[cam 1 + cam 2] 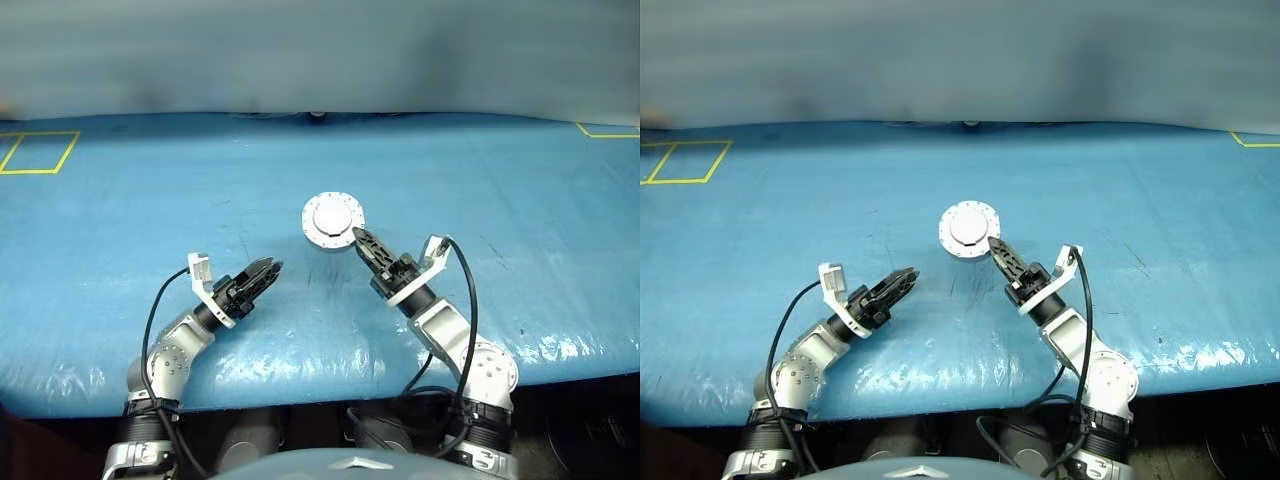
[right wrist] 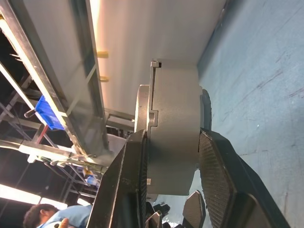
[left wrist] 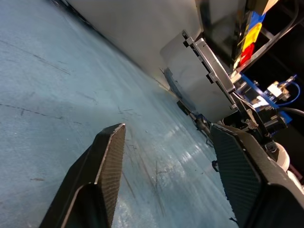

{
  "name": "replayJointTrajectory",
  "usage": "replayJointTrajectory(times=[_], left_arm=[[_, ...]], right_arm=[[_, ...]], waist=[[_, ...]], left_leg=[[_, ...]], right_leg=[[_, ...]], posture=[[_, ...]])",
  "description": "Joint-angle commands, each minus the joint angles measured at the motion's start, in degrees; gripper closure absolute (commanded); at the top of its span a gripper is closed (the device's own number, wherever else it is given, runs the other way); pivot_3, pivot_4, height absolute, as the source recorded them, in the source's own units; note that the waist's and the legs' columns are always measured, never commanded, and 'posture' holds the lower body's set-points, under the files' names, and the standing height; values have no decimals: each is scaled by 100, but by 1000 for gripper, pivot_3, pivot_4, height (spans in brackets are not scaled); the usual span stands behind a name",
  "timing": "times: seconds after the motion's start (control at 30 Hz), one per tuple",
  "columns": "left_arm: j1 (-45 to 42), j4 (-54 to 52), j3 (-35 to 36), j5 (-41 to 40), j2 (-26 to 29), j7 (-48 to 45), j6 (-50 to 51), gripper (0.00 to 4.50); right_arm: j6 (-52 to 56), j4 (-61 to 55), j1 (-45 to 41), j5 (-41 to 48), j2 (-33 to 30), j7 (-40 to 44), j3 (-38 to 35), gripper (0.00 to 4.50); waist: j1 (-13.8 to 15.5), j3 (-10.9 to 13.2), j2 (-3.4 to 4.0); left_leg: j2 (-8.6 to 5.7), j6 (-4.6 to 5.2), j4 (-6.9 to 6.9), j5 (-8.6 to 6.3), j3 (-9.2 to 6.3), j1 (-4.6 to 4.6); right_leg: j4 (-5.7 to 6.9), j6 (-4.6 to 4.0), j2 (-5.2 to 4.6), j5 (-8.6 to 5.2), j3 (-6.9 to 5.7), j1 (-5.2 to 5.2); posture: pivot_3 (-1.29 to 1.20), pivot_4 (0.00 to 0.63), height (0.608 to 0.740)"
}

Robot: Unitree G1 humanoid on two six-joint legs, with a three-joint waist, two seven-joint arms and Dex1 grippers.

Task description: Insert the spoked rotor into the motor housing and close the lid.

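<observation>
Blue plastic-covered table, a bit shiny and wrinkled, yellow tape squares out at the far corners, grey wall behind. In the right wrist view there's shelving in the background and part of a person down in a corner.

The motor housing is held up above the middle of the table with the lid on top, plain light-grey face and raised centre circle up. I can't see the spoked rotor; I'd guess it's inside, but the closed lid hides that.

What could go wrong: the right gripper has its tips on the near edge of the housing. The right wrist view shows the two black fingers on either side of the can, one at the lid face and one at the other flat end, so it looks clamped. If that grip loosens, the whole can drops, tips, or the lid pops off its seat. The plastic sheet also looks slick, so a sideways nudge could slide the can once it's set down.

The left gripper is well apart from the housing. Its fingers are spread wide, nothing between them, just bare table beyond.
</observation>
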Motion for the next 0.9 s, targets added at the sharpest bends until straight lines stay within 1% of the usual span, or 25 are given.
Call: replayJointTrajectory(times=[0.03, 0.17, 0.3, 0.53, 0.9], left_arm=[[-26, -251, 49, -578, 43, -128, 753, 17], [-74, -182, 153, -836, -3, -139, 1082, 17], [-204, 73, 187, -790, -31, -174, 1141, 17], [-542, 379, 382, -1016, -278, -288, 1292, 17], [-918, 558, 497, -1124, -647, -58, 1577, 17]], right_arm=[[10, -364, -182, 401, 51, 80, 256, 3338], [143, -380, -82, 450, 15, 37, 504, 3338], [231, -425, -23, 484, -58, 46, 698, 3338], [269, -413, -33, 430, -239, 82, 888, 3338], [237, -438, -61, 344, -444, 162, 1145, 3338]], waist=[[-3, 0, 0], [-18, 0, 0], [-8, 0, 0], [14, 0, -1], [0, 0, -3]], left_leg=[[0, 0, 1, 0, 0, 0], [0, -1, 5, 1, 3, 3], [0, -6, 9, 4, 3, 6], [0, -8, 18, 5, 5, 7], [0, -11, 21, 7, 8, 8]], right_leg=[[0, 0, 1, 0, 0, 1], [14, -2, 3, -1, 2, 0], [28, -8, 1, -5, 3, 0], [50, -20, 0, -12, 2, -2], [62, -20, 1, -13, 3, -2]], posture=[[0, 150, 740], [0, 150, 740], [0, 150, 740], [0, 150, 740], [0, 150, 740]])
